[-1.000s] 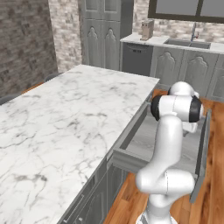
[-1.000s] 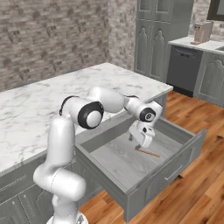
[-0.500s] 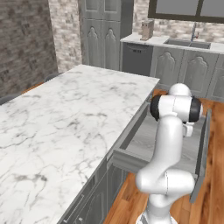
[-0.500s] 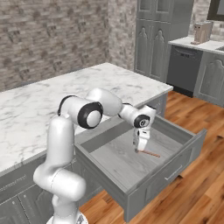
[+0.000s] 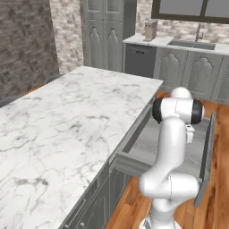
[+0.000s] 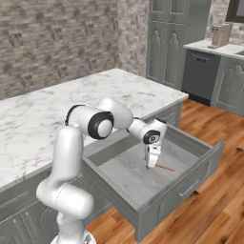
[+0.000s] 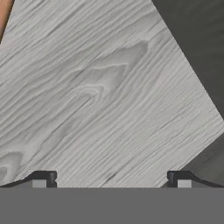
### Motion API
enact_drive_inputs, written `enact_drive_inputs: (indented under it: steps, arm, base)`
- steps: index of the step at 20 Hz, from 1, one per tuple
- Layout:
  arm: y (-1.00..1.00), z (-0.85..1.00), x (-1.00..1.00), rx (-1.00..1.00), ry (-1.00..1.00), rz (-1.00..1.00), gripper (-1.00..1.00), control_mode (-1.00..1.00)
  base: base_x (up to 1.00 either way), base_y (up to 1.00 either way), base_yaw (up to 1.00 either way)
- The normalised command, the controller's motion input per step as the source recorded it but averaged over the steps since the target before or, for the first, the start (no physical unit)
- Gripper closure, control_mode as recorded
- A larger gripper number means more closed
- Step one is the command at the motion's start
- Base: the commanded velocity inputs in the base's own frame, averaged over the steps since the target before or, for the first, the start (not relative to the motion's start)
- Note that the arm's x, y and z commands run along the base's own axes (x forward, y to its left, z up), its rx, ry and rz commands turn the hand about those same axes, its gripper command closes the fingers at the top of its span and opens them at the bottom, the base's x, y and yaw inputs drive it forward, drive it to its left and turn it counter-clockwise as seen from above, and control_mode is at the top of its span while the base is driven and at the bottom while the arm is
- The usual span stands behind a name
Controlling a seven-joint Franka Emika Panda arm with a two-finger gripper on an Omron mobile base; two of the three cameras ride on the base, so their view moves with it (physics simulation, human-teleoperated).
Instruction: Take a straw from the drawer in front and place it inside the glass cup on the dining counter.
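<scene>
Gripper lowered into the open drawer, pointing down at its grey wood-grain floor, jaws spread wide and holding nothing (in the hand view both fingertips stand far apart over bare floor). Straw, a thin reddish-brown stick, lies flat on the drawer floor just beside the fingers, on the side toward the drawer's front panel; whether they touch cannot be told. Dining counter, white marble with grey veins, runs above the drawer; the arm reaches down from beside it.
</scene>
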Motion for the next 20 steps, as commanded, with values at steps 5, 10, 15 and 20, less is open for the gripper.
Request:
enact_drive_inputs:
  steps: [5, 10, 15, 20]
  arm:
    - [-0.13, -0.31, 0.46, -0.03, -0.01, -0.06, -1.0, -1.0]
    - [-0.23, -0.31, 0.32, -0.03, 0.0, -0.05, -1.0, -1.0]
    - [-0.23, -0.37, 0.26, -0.04, -0.01, -0.03, -1.0, -1.0]
    - [-0.09, -0.16, 0.28, -0.05, -0.08, -0.05, -1.0, -1.0]
  base:
    - [0.0, 0.0, 0.0]
    - [0.0, 0.0, 0.0]
    - [0.0, 0.0, 0.0]
    - [0.0, 0.0, 0.0]
